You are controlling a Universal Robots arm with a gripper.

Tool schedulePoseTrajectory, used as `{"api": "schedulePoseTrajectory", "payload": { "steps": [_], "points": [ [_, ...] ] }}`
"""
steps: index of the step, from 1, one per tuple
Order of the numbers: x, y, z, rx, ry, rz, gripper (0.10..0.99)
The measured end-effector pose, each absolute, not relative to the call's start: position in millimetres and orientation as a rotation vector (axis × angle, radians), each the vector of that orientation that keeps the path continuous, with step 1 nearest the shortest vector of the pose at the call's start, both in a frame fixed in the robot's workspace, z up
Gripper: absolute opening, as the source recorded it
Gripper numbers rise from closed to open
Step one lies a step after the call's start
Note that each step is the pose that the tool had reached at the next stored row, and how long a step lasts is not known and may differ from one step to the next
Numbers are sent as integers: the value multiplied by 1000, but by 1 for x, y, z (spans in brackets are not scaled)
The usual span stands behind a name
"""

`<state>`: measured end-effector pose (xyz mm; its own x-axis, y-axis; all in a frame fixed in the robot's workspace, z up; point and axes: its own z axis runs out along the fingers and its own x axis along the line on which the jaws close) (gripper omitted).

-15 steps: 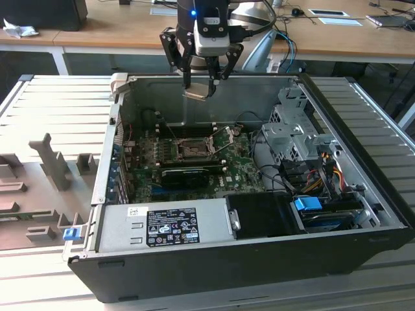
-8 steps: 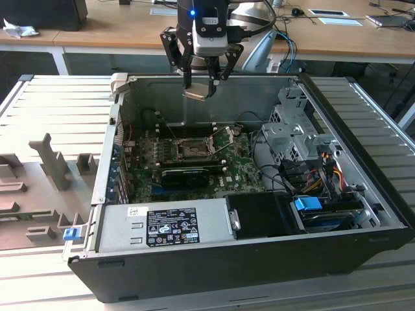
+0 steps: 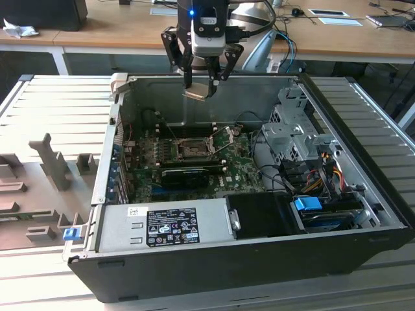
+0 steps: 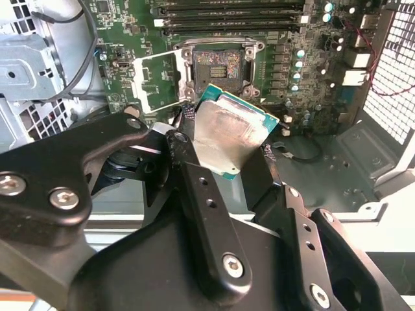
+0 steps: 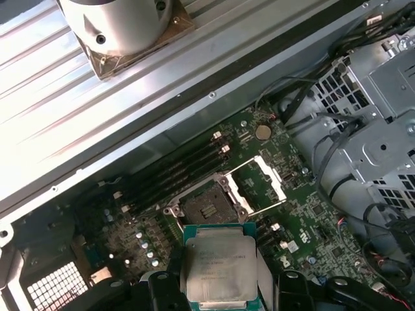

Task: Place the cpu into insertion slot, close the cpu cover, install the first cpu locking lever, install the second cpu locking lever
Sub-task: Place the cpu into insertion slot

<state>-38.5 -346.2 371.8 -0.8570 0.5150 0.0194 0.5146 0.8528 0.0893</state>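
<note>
jaws clamped on the cpu [image 3: 200, 91], the gripper [image 3: 205, 83] hangs high over the open computer case [image 3: 194, 265], near its far wall. the chip sits tilted between the fingers, well clear of the green motherboard [image 3: 241, 172]. below, the insertion slot [image 3: 192, 149] lies bare, its cpu cover [image 3: 227, 138] swung open just beside it, on the exterior view's right.

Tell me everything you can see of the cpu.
The cpu is a flat square chip: a silvery-grey metal top on a thin green board whose edge shows around it. The hand grips it by two opposite edges; nothing else touches it. It hangs tilted above the open computer case, over the motherboard, apart from the insertion slot, which lies bare with the cpu cover swung open beside it.
</note>
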Motion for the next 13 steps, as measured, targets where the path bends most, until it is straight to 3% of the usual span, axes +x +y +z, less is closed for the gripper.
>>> {"api": "schedulePoseTrajectory", "payload": {
  "steps": [13],
  "points": [
    [-39, -346, 372, 1001, 2964, 142, 529]
  ]
}}
